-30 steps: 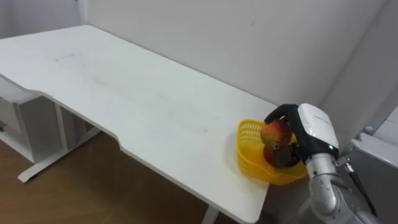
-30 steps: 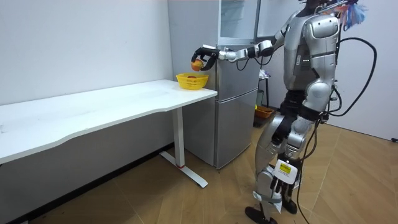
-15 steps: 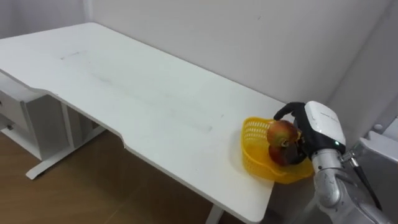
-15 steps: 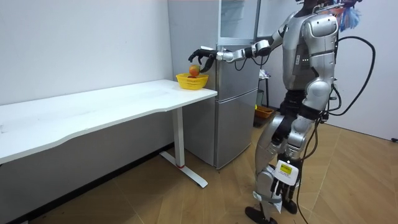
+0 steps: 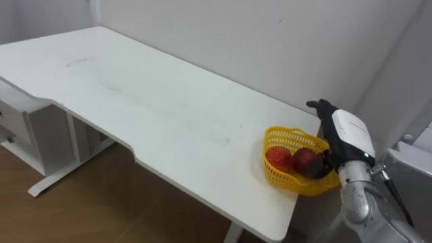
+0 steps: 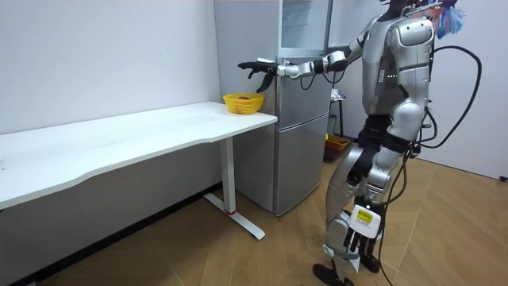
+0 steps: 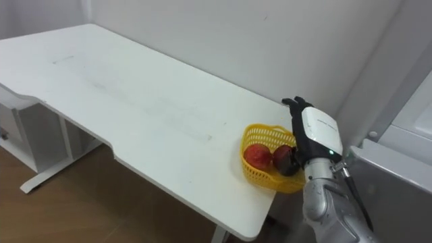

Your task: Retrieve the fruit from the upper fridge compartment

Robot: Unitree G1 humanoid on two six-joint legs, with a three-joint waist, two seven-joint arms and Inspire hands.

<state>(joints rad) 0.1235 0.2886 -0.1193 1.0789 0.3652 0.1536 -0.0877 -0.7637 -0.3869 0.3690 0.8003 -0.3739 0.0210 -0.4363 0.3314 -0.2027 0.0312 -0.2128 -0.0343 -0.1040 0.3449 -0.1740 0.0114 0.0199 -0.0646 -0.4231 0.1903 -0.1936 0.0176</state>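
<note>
- Round yellow lattice basket (image 5: 273, 173) at the 4 o'clock corner of the smooth white table (image 5: 135, 101).
- Inside it: round red fruit (image 5: 279, 158), with a darker fruit (image 5: 305, 160) at its 3 o'clock.
- Right hand (image 5: 347, 132) at the basket's 2 o'clock, fingers straight, holding nothing.

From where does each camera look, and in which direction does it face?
Left eye view: on the robot's head, looking down at the white table and yellow basket; its right hand shows.
Right eye view: same scene, slightly shifted.
Room view: stands off in the room, sees most of the robot by the fridge.
All share the basket.
</note>
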